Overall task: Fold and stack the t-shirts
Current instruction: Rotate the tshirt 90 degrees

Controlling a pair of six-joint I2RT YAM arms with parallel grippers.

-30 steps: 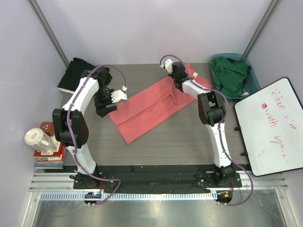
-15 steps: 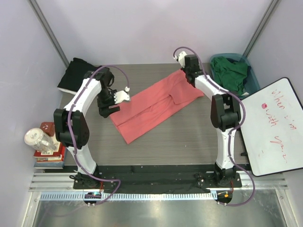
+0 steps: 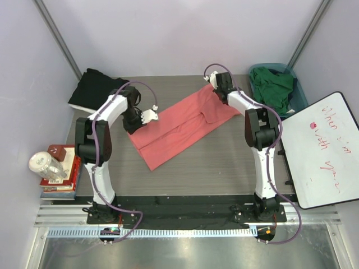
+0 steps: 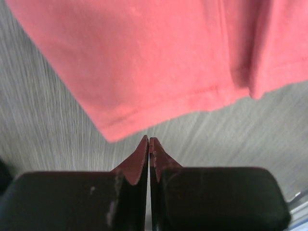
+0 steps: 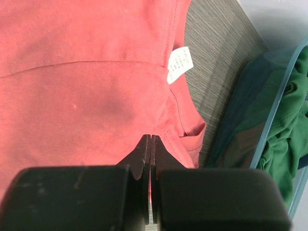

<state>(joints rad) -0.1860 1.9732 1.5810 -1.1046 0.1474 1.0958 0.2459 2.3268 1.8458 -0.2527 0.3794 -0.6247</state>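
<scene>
A coral-pink t-shirt (image 3: pixel 179 126) lies spread diagonally across the table's middle, its white tag (image 5: pixel 179 64) near the collar. My left gripper (image 3: pixel 134 126) is shut at the shirt's left corner. In the left wrist view its tips (image 4: pixel 148 139) meet just short of the hem (image 4: pixel 144 103), and nothing shows between them. My right gripper (image 3: pixel 217 95) is shut over the shirt's collar end. Its tips (image 5: pixel 150 137) sit low over the pink cloth, and no fabric shows pinched. A black t-shirt (image 3: pixel 92 89) lies at the back left. A dark green one (image 3: pixel 274 88) fills the basket.
The teal basket (image 3: pixel 299 92) stands at the back right, its rim (image 5: pixel 276 110) close beside the right gripper. A whiteboard (image 3: pixel 320 148) leans along the right edge. A jar (image 3: pixel 46 165) and stacked books (image 3: pixel 59 182) sit at the front left.
The left gripper has shut and moved down and to the right, to the shirt's left corner. The right gripper swung right, then slightly left, and the shirt's collar end now lies drawn in.
</scene>
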